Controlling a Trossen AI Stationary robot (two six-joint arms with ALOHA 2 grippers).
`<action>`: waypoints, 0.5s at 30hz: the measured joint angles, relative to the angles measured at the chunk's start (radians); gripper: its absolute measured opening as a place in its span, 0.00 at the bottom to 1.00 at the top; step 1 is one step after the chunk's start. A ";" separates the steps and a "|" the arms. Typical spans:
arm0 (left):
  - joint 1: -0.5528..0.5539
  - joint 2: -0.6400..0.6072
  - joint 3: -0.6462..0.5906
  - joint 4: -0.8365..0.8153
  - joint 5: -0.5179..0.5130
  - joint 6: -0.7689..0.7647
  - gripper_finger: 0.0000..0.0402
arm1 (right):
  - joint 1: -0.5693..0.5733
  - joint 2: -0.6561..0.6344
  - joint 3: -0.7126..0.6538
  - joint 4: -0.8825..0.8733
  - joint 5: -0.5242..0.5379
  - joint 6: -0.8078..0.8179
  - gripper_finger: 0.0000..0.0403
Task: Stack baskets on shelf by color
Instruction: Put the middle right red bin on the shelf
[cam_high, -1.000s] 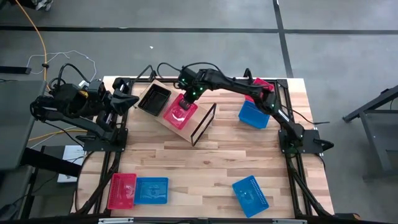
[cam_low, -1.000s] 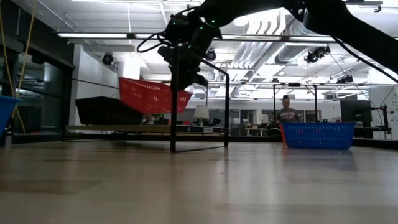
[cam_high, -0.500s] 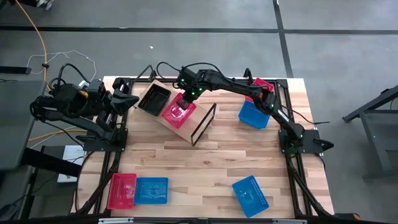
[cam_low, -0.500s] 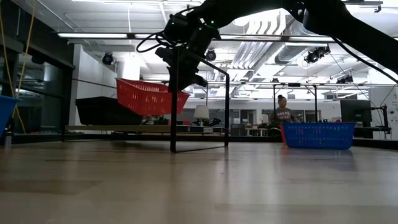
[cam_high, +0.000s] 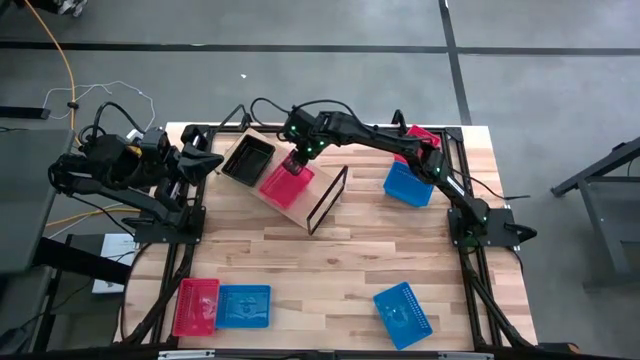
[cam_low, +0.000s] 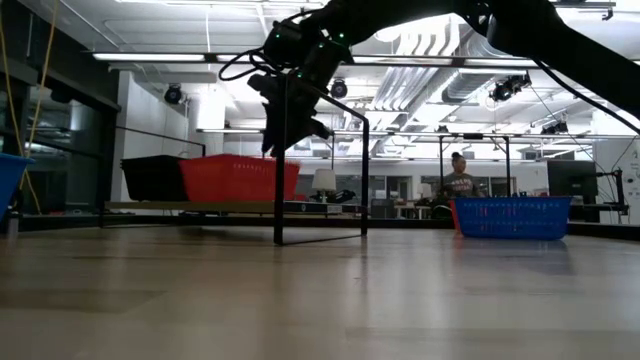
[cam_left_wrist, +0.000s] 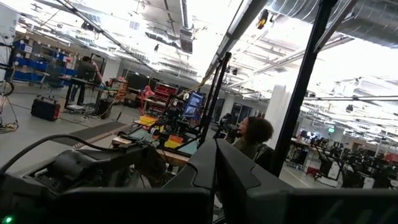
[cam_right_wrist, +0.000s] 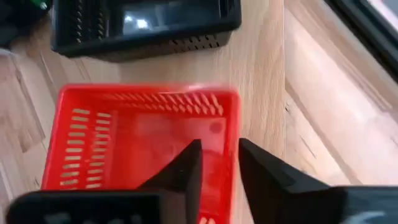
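A red basket (cam_high: 284, 182) lies flat on the light-wood shelf (cam_high: 300, 205), beside a black basket (cam_high: 248, 160). In the low view the red basket (cam_low: 240, 178) sits level on its bottom next to the black basket (cam_low: 150, 178). My right gripper (cam_high: 297, 160) hovers over the red basket's end that faces the table's far edge. It is open (cam_right_wrist: 219, 163), one finger on each side of that end wall and just above the rim (cam_low: 272, 148). My left gripper (cam_high: 208, 160) waits shut at the table's left edge.
A red basket (cam_high: 197, 305) and a blue basket (cam_high: 244, 305) sit side by side at the near left. Another blue basket (cam_high: 403, 313) is at the near right. A third blue basket (cam_high: 408, 183) and a red basket (cam_high: 422, 134) lie under my right arm. People show in the room behind.
The red basket hung tilted from my right gripper, with its far end lifted above the shelf. It has come down and now lies level on the shelf beside the black basket. My right gripper has stayed over the basket's end and has shifted slightly toward the far edge.
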 joint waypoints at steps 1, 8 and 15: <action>0.000 0.000 0.000 0.000 0.000 0.000 0.00 | 0.000 0.000 0.000 0.010 -0.001 0.000 0.26; 0.000 0.000 0.000 0.000 0.000 0.000 0.00 | -0.010 -0.021 0.000 0.034 -0.068 -0.021 0.36; 0.000 0.000 0.000 -0.001 -0.008 0.000 0.00 | 0.008 -0.134 0.001 -0.162 -0.104 -0.121 0.31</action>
